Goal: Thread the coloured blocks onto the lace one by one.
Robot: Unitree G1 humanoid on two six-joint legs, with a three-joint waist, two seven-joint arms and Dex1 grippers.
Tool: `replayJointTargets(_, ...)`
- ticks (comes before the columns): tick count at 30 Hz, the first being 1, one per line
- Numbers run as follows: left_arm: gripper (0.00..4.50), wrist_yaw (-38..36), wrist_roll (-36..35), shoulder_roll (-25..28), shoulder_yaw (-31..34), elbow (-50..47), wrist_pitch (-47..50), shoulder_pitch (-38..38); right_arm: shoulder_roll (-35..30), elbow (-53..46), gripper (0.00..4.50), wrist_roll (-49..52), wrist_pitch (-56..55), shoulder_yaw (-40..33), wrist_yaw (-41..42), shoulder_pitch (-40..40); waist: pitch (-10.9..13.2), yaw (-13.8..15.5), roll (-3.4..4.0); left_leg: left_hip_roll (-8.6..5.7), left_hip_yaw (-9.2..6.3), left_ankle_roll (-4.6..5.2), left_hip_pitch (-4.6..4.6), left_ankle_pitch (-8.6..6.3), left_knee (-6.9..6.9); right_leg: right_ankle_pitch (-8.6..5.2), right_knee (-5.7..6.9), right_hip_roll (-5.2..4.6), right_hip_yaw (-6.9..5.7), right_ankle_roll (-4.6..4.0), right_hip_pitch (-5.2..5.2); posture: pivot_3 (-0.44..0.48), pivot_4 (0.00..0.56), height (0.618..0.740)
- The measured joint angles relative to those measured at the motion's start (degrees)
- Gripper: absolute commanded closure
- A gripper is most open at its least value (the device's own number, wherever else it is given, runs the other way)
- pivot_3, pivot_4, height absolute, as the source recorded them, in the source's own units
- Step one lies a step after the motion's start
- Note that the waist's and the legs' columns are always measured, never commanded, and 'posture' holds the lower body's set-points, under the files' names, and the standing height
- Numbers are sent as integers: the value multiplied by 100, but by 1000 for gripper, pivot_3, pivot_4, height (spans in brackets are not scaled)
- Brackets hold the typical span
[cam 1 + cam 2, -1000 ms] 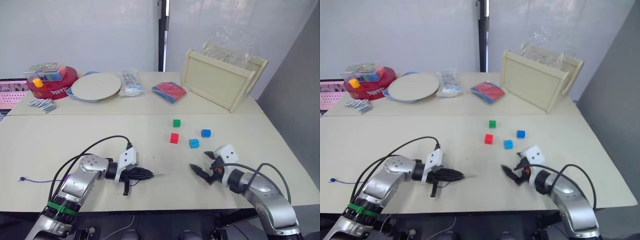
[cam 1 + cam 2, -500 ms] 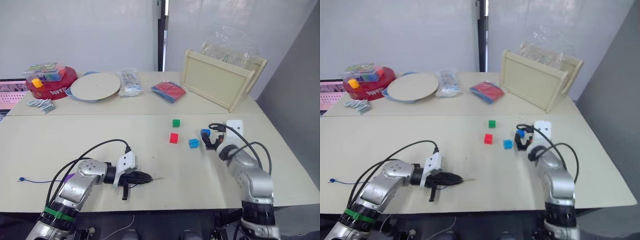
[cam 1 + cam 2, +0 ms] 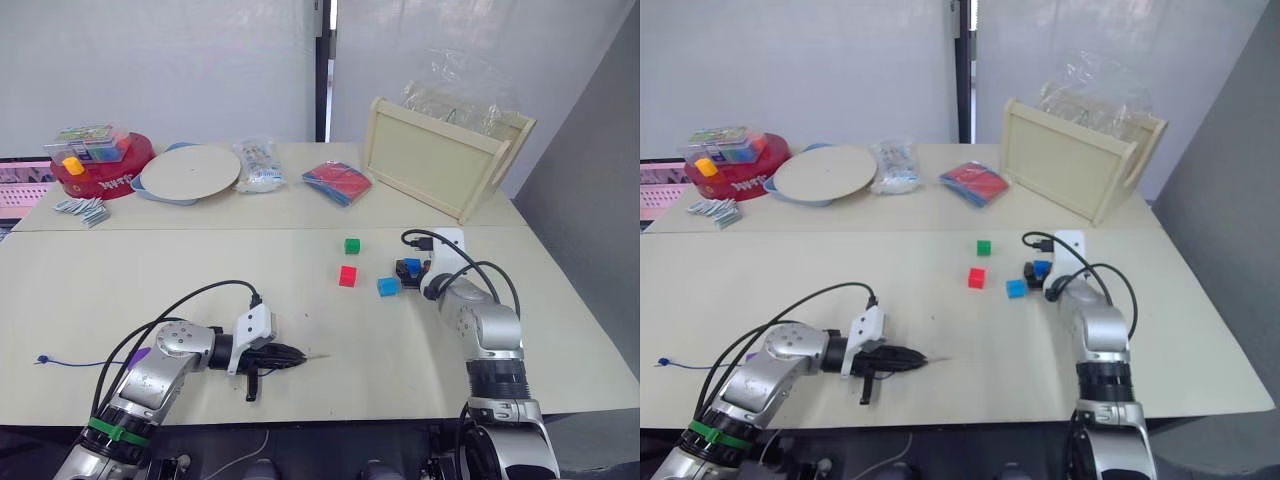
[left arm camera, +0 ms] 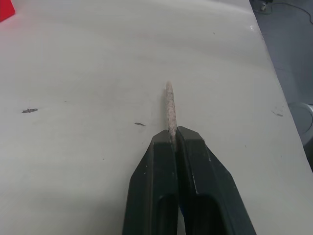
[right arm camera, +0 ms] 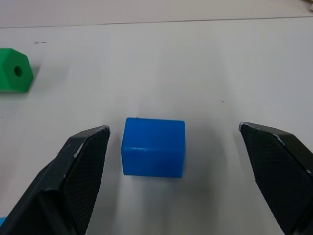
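The right tool [image 5: 171, 161] is spread wide around the dark blue block [image 5: 153, 147], which sits on the table [image 3: 150, 270] right of the middle, beside a light blue block [image 3: 388, 286], a red block [image 3: 348, 276] and a green block [image 3: 352, 245]. The left tool [image 4: 172, 139] is pressed together on the pale tip [image 4: 169, 105] of the lace [image 3: 70, 361], near the front edge, and the rest of the lace trails off toward the left edge. The block sits closer to one finger [image 5: 80, 161], so when the tool closes it might push the block sideways or turn it, and then the hole might not face the lace tip.
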Motion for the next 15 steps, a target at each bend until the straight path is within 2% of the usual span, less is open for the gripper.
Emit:
replayJointTargets(1, 4500, 3, 0, -4, 0, -11, 0, 5, 0, 146, 32, -18, -57, 0, -16, -61, 0, -2, 0, 0, 0, 0, 0, 0, 0, 0, 0, 0, 0, 0, 0, 0, 150, 740)
replayJointTargets(2, 4500, 8, 0, -11, 0, -20, 0, 7, 0, 240, 271, -49, -130, 3, -30, -91, 0, -2, 0, 0, 0, 0, 0, 0, -1, 0, 0, 0, 0, 0, 0, 0, 150, 740)
replayJointTargets(11, 4500, 46, 0, -21, 0, -47, 0, 114, -76, 810, 3289, -174, -496, 24, -59, -275, 0, -4, 0, 0, 1, 0, 0, 0, -3, 0, 0, 0, 1, 0, -1, 0, 150, 740)
replayJointTargets(15, 4500, 59, 0, -22, 0, -50, 0, 113, -67, 808, 3292, -152, -622, 15, 17, -275, 0, -4, 1, 0, 1, 0, 1, 0, -4, 0, 0, 0, 1, 0, -1, 0, 150, 740)
